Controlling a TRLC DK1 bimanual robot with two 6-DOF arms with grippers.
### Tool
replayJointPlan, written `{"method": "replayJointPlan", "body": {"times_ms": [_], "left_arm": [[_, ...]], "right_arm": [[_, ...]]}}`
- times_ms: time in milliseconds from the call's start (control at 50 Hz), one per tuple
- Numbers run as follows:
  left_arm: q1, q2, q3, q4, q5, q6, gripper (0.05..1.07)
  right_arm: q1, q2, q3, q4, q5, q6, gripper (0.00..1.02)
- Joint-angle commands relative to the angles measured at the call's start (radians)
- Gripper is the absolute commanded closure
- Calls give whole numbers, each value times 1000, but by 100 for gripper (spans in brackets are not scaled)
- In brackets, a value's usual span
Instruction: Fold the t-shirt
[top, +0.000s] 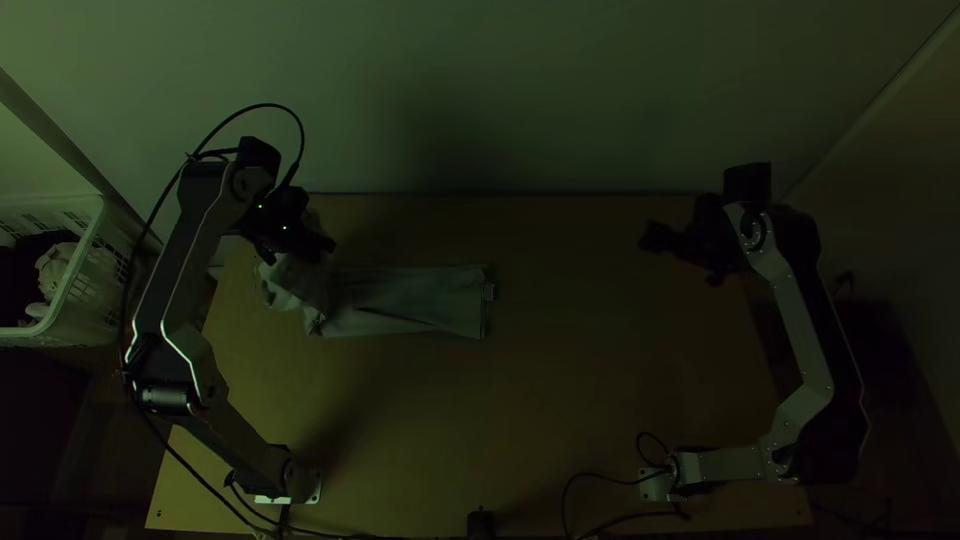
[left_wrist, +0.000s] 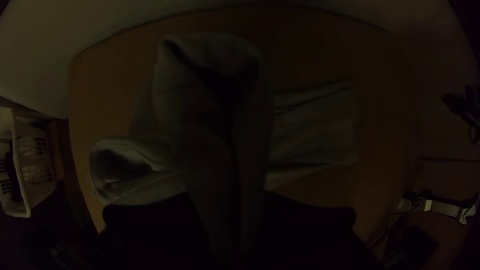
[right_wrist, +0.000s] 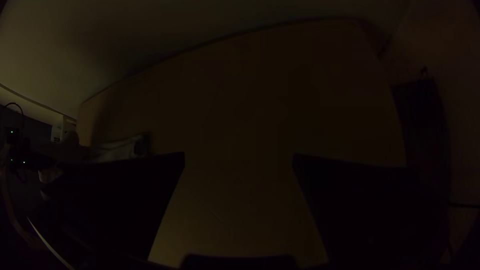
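1. Left hand (top: 318, 246), black, two-fingered. State: pressed together on a pinch of the t-shirt (top: 410, 300). Position: over the end of the garment nearest the basket, above the far left part of the desk (top: 560, 400).
2. T-shirt, one, pale grey. Condition: partly a long, narrow folded panel, partly bunched. The gathered portion rises from the desk into the left hand's grip, standing as a tall, hollow fold in the left wrist view. Which part of the garment is pinched, cannot be told.
3. Folded panel of same: flat on the desk, running from beneath the left hand toward the right hand (top: 682, 260) and ending well apart from it. Light creases run lengthwise. A small tab-like piece (top: 489, 291) sits at the end away from the left hand.
4. Loose roll of same (left_wrist: 122, 167): an open, curled loop of cloth beside the raised fold, on the basket side of the left hand.
5. Right hand, matching pair of fingers. State: spread wide, with a broad gap between them and bare desk seen through it. Position: over the far right part of the desk.
6. Basket (top: 90, 270), white plastic, slatted, holding pale and dark cloth; outward of the left hand, beyond the desk's edge.
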Motion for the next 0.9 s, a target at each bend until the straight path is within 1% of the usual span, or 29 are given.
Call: {"method": "replayJointPlan", "body": {"times_ms": [0, 160, 460, 620, 780, 880], "left_arm": [[-79, 50, 66, -18, -4, -58, 105], [-198, 139, 145, -18, -30, -87, 105], [-357, 329, 270, -18, -62, -102, 105], [-452, 424, 295, -10, -116, -102, 105], [-558, 519, 312, 16, -205, -107, 105], [-607, 565, 333, 79, -213, -129, 104]], "right_arm": [[-7, -40, -35, 13, -3, -9, 3], [-15, -55, -61, 21, -3, -6, 4], [-49, -80, -115, 44, -3, -6, 4], [-53, -101, -163, 79, -5, -3, 4], [-53, -107, -193, 96, -5, 1, 4], [-44, -113, -219, 108, -5, 4, 4]]}}
